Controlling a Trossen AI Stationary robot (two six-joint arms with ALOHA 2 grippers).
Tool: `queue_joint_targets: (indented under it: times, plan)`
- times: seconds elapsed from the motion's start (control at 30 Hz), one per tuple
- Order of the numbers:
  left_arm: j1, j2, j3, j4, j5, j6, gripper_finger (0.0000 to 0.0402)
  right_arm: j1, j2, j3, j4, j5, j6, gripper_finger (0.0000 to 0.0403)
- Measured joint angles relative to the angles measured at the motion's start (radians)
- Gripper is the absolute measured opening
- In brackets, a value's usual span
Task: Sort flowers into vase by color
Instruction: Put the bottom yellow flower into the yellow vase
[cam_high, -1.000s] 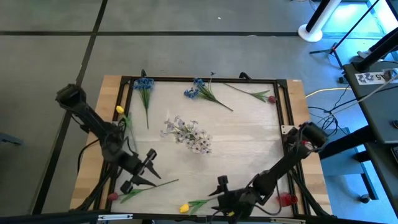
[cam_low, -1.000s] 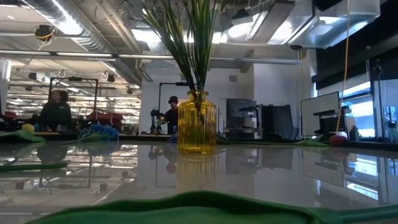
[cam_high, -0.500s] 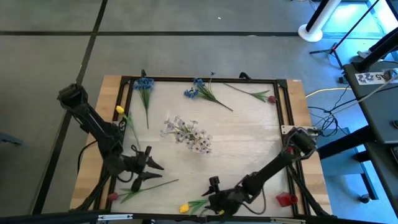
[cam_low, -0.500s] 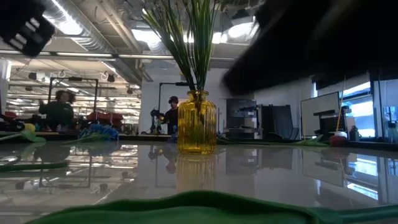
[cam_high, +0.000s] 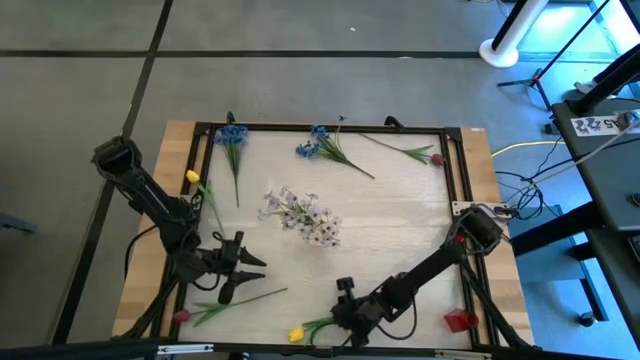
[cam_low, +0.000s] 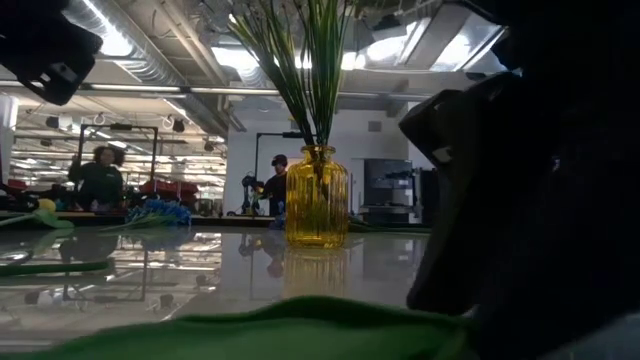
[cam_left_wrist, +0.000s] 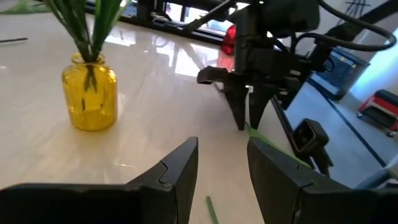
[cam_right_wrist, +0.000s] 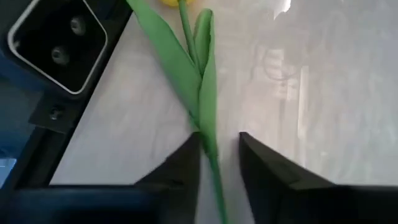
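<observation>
A yellow flower (cam_high: 297, 333) lies flat near the table's near edge, with its green stem (cam_right_wrist: 214, 165) running between the fingers of my right gripper (cam_high: 335, 322). That gripper points down at it with a narrow gap. My left gripper (cam_high: 248, 275) hovers open at the near left with nothing in it, above a red-headed flower's stem (cam_high: 240, 300). It faces the right gripper (cam_left_wrist: 245, 121). The yellow glass vase (cam_low: 317, 195) stands mid-table holding white-lavender flowers (cam_high: 300, 215). My right gripper straddles the yellow flower's stem just below its two leaves (cam_right_wrist: 202, 93). It comes slanting down from above, fingers across the stem. One finger (cam_right_wrist: 186, 165) lies against the stem, and a gap shows to the other. The flower lies flat on the table.
Two blue flowers (cam_high: 232, 135) (cam_high: 312, 145) and a red-pink one (cam_high: 425, 155) lie along the far edge. Another yellow flower (cam_high: 192, 177) is at the left rail. A red object (cam_high: 460, 320) sits inside the black frame at the near right. People stand in the room behind.
My right gripper has come down and toward the table's near left, onto the yellow flower's stem, and its arm now fills the right of the low view. My left gripper has sunk a little, rolled, and tipped up nearer to level.
</observation>
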Motion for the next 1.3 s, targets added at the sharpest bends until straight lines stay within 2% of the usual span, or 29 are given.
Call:
queue_joint_targets:
  times: [0.13, 0.33, 0.47, 0.57, 0.73, 0.83, 0.93, 1.07, 1.3]
  plan:
    - [0.026, 0.000, 0.000, 0.002, 0.001, 0.000, 0.0135, -0.001, -0.006, 0.002, -0.061, -0.002, 0.020, 0.0017]
    - [0.040, 0.000, 0.000, 0.002, 0.016, 0.000, 0.0135, 0.001, -0.083, 0.032, -0.359, -0.032, 0.124, 0.0018]
    - [0.040, 0.000, 0.000, 0.002, 0.018, 0.000, 0.0135, 0.001, -0.131, 0.041, -0.608, -0.115, 0.208, 0.0005]
    - [0.039, 0.000, 0.000, 0.004, 0.018, 0.000, 0.0135, 0.001, -0.134, 0.044, -0.661, -0.151, 0.246, 0.0032]
    - [0.040, 0.000, 0.000, 0.011, 0.018, 0.000, 0.0135, -0.001, -0.134, 0.064, -0.689, -0.194, 0.250, 0.0137]
    - [0.040, 0.000, 0.000, 0.018, 0.018, 0.000, 0.0135, 0.001, -0.132, 0.106, -0.684, -0.135, 0.247, 0.0200]
    - [0.040, 0.000, 0.000, 0.028, 0.002, 0.002, 0.0135, 0.000, -0.134, 0.123, -0.639, -0.065, 0.239, 0.0232]
    - [0.040, 0.000, 0.000, 0.029, 0.000, 0.007, 0.0135, -0.023, -0.099, 0.122, -0.616, -0.051, 0.217, 0.0224]
    - [0.040, 0.000, -0.001, 0.031, 0.000, 0.007, 0.0135, -0.053, -0.053, 0.127, -0.604, -0.147, 0.198, 0.0142]
